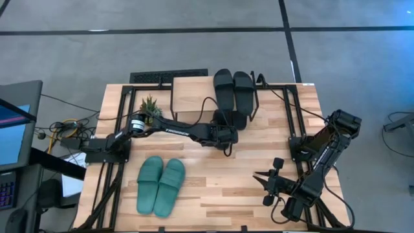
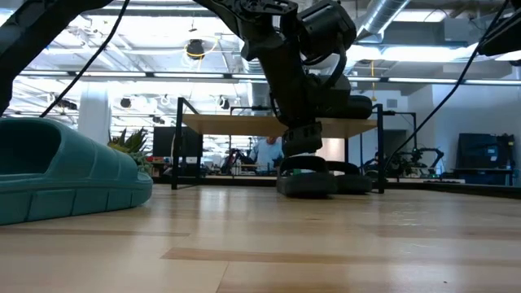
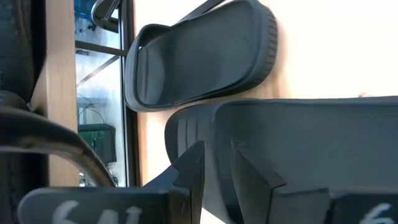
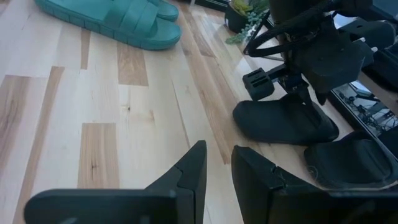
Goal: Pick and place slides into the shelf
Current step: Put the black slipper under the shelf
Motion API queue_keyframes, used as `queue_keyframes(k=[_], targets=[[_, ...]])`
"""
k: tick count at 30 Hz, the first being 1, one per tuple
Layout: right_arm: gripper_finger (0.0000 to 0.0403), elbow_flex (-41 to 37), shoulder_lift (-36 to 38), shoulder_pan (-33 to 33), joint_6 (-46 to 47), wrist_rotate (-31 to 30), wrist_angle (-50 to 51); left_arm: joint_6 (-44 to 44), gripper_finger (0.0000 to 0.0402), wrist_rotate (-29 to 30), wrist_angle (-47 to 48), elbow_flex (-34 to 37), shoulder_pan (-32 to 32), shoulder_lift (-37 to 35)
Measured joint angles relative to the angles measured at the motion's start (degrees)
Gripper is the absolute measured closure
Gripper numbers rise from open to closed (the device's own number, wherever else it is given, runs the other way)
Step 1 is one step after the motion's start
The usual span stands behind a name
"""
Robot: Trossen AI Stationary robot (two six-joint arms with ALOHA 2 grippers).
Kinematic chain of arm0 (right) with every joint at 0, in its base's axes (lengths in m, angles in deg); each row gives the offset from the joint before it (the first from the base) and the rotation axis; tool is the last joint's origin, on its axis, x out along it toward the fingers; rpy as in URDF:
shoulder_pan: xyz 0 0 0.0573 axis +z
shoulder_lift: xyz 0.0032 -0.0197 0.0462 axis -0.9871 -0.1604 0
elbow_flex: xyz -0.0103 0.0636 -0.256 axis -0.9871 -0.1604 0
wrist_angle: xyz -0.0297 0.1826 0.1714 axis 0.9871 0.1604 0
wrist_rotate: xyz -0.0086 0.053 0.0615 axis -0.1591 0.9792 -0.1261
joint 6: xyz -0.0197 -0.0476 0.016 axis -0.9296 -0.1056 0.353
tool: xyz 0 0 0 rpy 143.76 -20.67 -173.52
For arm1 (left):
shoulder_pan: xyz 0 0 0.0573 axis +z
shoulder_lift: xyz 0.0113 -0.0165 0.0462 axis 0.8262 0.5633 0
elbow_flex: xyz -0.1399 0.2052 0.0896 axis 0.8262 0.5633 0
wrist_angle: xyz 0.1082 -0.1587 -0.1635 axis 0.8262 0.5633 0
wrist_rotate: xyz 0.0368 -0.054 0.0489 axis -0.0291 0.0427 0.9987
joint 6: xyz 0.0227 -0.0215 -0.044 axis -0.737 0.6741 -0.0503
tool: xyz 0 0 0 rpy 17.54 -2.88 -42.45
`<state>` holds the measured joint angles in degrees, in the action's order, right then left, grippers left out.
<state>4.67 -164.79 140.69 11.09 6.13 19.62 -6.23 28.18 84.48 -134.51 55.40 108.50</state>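
My left gripper (image 1: 228, 137) reaches from the table's left to a black slide (image 1: 234, 120) at the shelf's near right corner and is part open, not yet gripping it. A second black slide (image 3: 199, 56) lies beside it on the table, by a shelf leg. The shelf (image 1: 191, 96) stands at the far edge, and another black pair (image 1: 233, 87) lies on its wooden top board. The teal pair (image 1: 160, 186) rests sole-down near the table's near left. My right gripper (image 1: 266, 185) waits part open at the near right, touching nothing. My left gripper comes at the black slide (image 3: 298, 143) from above, at a slant, and is not yet shut on its upper part (image 2: 303, 163). The slide sits sole-down on the table (image 2: 305, 185), below the shelf's board.
A small potted plant (image 1: 150, 105) stands left of the shelf. The shelf's thin black legs (image 2: 379, 150) frame the space under the board. Bare tabletop (image 1: 220, 181) lies between the teal pair and my right arm. A monitor (image 1: 13, 126) stands off the table's left.
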Motion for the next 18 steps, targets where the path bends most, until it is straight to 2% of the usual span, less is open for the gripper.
queue_keyframes(k=[12,18], targets=[[0.0337,0.00,0.00,0.00,0.55,0.15,0.03,1.79,0.0333,0.59,4.62,-1.10,-5.01,0.00],[0.0337,0.00,-0.01,0.00,0.55,0.15,0.06,7.55,0.0333,-6.71,10.55,-3.79,-7.24,0.00]])
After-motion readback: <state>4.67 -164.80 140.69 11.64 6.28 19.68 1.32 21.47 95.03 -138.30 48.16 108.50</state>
